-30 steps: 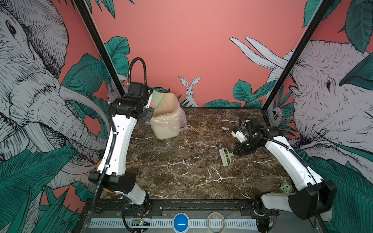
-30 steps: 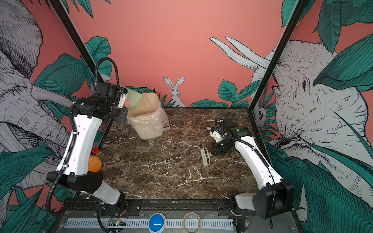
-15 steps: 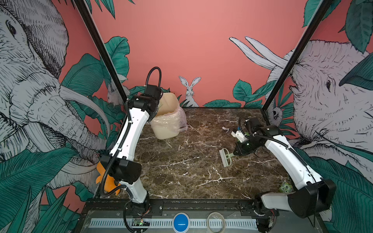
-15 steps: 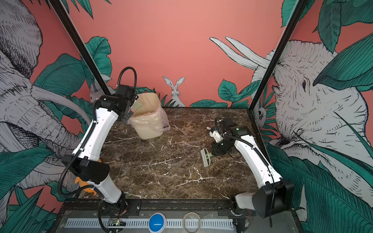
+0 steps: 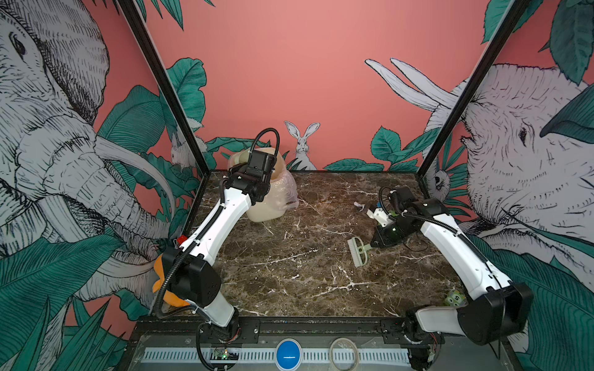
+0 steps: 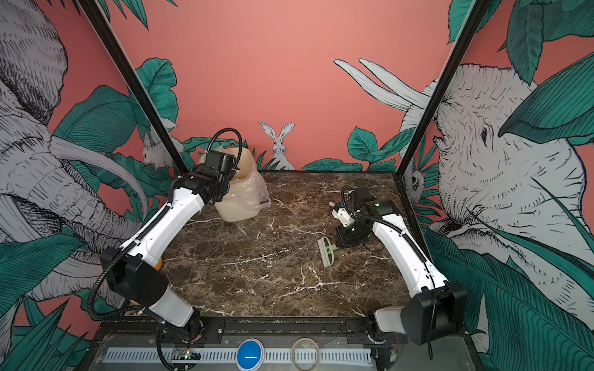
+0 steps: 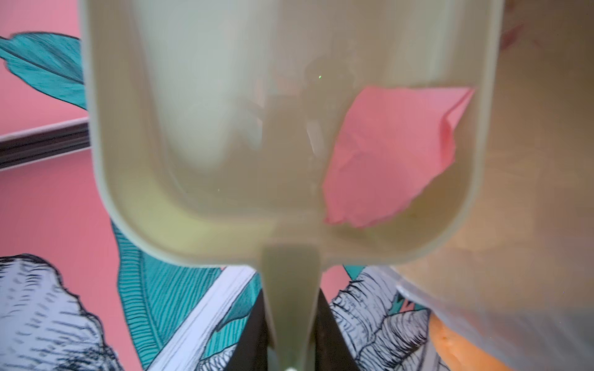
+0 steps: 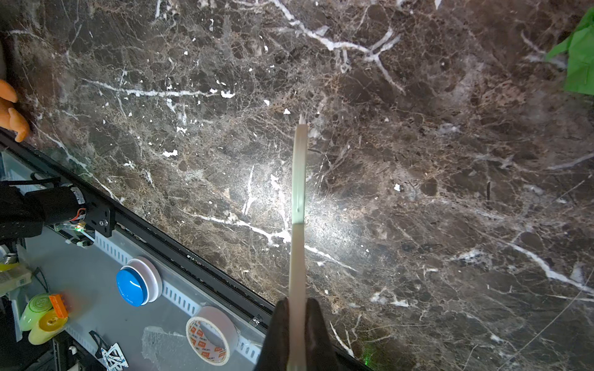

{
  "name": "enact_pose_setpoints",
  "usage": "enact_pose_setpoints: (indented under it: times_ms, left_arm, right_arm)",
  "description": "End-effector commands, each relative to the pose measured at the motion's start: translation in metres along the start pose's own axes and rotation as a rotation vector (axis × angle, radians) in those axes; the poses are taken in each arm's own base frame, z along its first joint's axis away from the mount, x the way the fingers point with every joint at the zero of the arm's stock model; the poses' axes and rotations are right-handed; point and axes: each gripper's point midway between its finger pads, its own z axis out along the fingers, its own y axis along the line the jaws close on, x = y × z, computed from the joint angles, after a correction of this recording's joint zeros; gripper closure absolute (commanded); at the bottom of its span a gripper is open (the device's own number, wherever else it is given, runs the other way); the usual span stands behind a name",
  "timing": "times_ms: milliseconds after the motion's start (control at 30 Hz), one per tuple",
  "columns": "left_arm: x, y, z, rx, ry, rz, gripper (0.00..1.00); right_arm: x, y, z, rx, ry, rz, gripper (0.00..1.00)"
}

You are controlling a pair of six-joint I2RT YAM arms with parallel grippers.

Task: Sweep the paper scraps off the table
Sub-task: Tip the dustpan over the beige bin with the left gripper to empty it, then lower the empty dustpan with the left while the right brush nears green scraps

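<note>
With the left pincer [image 7: 292, 321], clamped tight on the handle of the pale green dustpan [image 7: 225, 144], dark fingers [image 7: 254, 331] pressing it from both sides in the left wrist view. Raised clear of the counter [image 5: 305, 279] at the back left corner, right up against the cream bin [image 5: 266, 205] and its clear plastic liner [image 5: 289, 192]. Inside the pan, one pink paper scrap [image 7: 392, 154], crumpled, lying against the wall nearest the bin, close to the handle end. In both top views, mostly hidden behind the left wrist above the bin's mouth, only a pale green edge of it showing.

With the right pincer [image 8: 297, 331], closed on the handle of the pale green brush [image 5: 358, 252], right of the counter's middle and well apart from the bin. Seen edge-on in the right wrist view, low over the dark brown marble; impossible to tell whether touching it. Off to one side of the brush in that view, a bright green scrap [image 8: 581, 64] on the counter, partly cut off. Farther back in a top view, a small pale scrap [image 5: 359, 205] on the marble just beside the right arm's wrist.

Past the front frame, a blue button [image 5: 288, 355] and a roll of tape [image 5: 344, 353] side by side on the grey ledge. On the counter's left edge, something orange [image 5: 159, 273] behind the left arm's elbow.
</note>
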Motion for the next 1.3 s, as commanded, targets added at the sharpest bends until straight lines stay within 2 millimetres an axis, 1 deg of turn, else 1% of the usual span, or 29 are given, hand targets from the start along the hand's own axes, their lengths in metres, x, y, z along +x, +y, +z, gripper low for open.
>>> enact_pose_setpoints:
  times_ms: [0,200,400,500,600,667,733,767,867,900,967,1033,1067,1133,1200,1267]
  left_arm:
    - [0.010,0.040,-0.015,-0.138,0.004,-0.020,0.85]
    - [0.010,0.039,-0.014,-0.154,0.021,0.022,0.85]
    - [0.012,0.032,-0.012,-0.149,0.028,0.043,0.85]
    - [0.013,0.034,-0.013,-0.151,0.026,0.030,0.85]
    - [0.015,0.040,-0.016,-0.148,0.015,-0.018,0.85]
    - [0.014,0.045,-0.022,-0.135,-0.004,-0.076,0.84]
    - [0.008,0.047,-0.034,-0.109,-0.052,-0.137,0.84]
    - [0.004,0.048,-0.041,-0.097,-0.081,-0.162,0.84]
    - [-0.016,0.045,-0.067,-0.040,-0.185,-0.231,0.83]
    - [-0.026,0.043,-0.079,-0.017,-0.230,-0.254,0.83]
    - [-0.044,0.033,-0.100,0.045,-0.310,-0.286,0.83]
    - [-0.064,0.017,-0.122,0.130,-0.394,-0.322,0.83]
    - [-0.077,0.004,-0.138,0.184,-0.452,-0.322,0.83]
    - [-0.097,-0.024,-0.160,0.310,-0.523,-0.343,0.82]
    - [-0.110,-0.050,-0.174,0.408,-0.559,-0.346,0.82]
    - [-0.120,-0.076,-0.186,0.496,-0.581,-0.347,0.82]
  right_arm:
    - [-0.006,0.007,-0.005,-0.033,-0.012,-0.024,1.00]
    - [-0.007,0.007,-0.003,-0.043,-0.010,-0.037,1.00]
    - [-0.009,0.007,-0.002,-0.045,-0.012,-0.045,1.00]
    - [-0.010,0.007,-0.002,-0.044,-0.017,-0.045,1.00]
    - [-0.009,0.005,-0.002,-0.031,-0.014,-0.042,1.00]
    - [-0.008,0.003,-0.003,-0.019,-0.013,-0.041,1.00]
    - [-0.007,-0.001,-0.003,0.009,-0.011,-0.043,1.00]
    - [-0.014,-0.003,-0.012,0.037,-0.037,-0.055,1.00]
    - [-0.016,-0.018,-0.022,0.142,-0.037,-0.062,1.00]
    - [-0.019,-0.023,-0.027,0.180,-0.046,-0.060,1.00]
    - [-0.026,-0.033,-0.038,0.247,-0.065,-0.059,1.00]
    - [-0.037,-0.045,-0.054,0.339,-0.087,-0.060,1.00]
    - [-0.042,-0.050,-0.060,0.376,-0.099,-0.062,1.00]
    - [-0.057,-0.062,-0.072,0.457,-0.133,-0.063,1.00]
    - [-0.072,-0.072,-0.081,0.526,-0.161,-0.078,1.00]
    - [-0.090,-0.081,-0.085,0.583,-0.197,-0.105,1.00]
